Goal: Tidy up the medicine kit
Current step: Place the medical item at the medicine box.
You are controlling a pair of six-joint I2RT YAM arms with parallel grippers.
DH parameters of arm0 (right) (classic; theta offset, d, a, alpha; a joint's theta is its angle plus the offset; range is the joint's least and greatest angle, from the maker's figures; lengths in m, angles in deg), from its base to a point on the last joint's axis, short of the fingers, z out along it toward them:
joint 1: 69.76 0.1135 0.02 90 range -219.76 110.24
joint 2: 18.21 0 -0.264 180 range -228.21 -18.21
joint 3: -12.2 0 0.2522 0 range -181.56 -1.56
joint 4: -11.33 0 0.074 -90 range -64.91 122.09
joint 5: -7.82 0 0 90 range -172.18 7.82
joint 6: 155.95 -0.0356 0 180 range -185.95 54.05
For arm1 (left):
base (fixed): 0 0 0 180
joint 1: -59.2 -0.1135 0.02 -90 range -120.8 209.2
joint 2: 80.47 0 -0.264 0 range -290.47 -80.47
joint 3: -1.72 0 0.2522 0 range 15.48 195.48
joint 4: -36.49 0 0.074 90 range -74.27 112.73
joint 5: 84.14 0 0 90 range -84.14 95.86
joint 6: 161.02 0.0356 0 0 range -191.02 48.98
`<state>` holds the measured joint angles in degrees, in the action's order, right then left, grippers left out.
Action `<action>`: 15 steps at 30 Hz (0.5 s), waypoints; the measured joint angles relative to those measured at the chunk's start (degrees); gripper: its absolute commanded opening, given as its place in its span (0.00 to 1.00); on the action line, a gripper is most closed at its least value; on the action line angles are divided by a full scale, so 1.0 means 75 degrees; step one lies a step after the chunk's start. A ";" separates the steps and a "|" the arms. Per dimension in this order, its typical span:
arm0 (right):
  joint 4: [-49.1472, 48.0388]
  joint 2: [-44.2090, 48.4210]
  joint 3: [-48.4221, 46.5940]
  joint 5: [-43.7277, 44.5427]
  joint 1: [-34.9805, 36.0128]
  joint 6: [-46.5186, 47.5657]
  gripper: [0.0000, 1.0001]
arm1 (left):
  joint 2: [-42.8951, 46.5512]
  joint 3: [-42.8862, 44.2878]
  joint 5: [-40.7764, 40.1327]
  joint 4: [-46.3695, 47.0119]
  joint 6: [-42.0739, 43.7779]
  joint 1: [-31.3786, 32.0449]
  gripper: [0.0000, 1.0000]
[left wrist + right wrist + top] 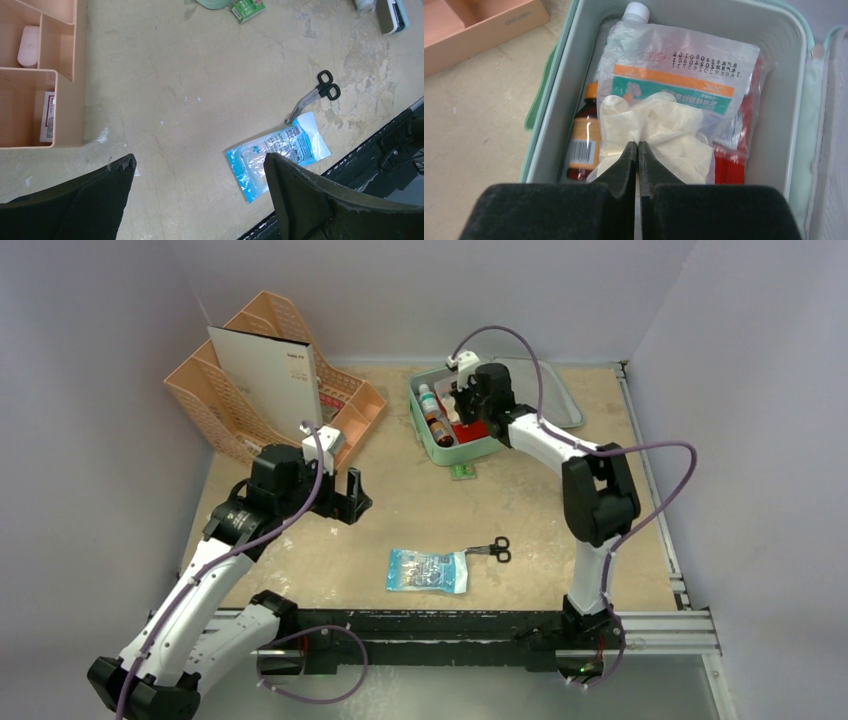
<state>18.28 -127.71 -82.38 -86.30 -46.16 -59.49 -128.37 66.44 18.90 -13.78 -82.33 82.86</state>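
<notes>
While the left pincer [199,160] hangs spread wide above the table [190,90] with nothing in it, the right pincer [638,145] is pressed fully together inside the medicine kit [776,100]. Its tips rest against a clear bag of pale gloves [674,90]; I cannot tell whether any film is caught between them.

The mint-green kit lies open at the far side of the table, right of centre, with its lid laid back to the right.

From overhead the right arm hides part of the contents. Its wrist camera shows them: one glove bag on top, two bottles along the left wall, a brown one [585,140] and a white-capped one [636,10], and one red pouch [729,167] beneath.

On the near table lie one pair of black-handled scissors [317,95] and, just beside them, one blue-and-clear packet [277,152]. One small green packet [247,9] sits at the kit's near edge.

The left wrist camera looks into the peach organizer [67,75], where a pale pink item [29,45] and a red-and-white box [47,117] sit in separate compartments.
</notes>
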 measured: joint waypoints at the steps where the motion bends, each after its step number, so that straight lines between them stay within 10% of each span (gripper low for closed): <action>1: -0.0003 -0.0198 -0.0192 -0.0032 0.0003 0.0099 0.00 | 0.0015 0.0000 -0.0009 0.0000 0.0000 0.0000 0.98; 15: 0.0137 -0.2253 -0.2579 0.0050 0.0003 0.0493 0.00 | 0.0119 0.0000 -0.0154 0.0000 0.0003 0.0000 0.98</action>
<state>19.31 -144.60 -101.72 -85.93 -46.14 -55.79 -127.48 66.44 17.74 -13.78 -82.31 82.86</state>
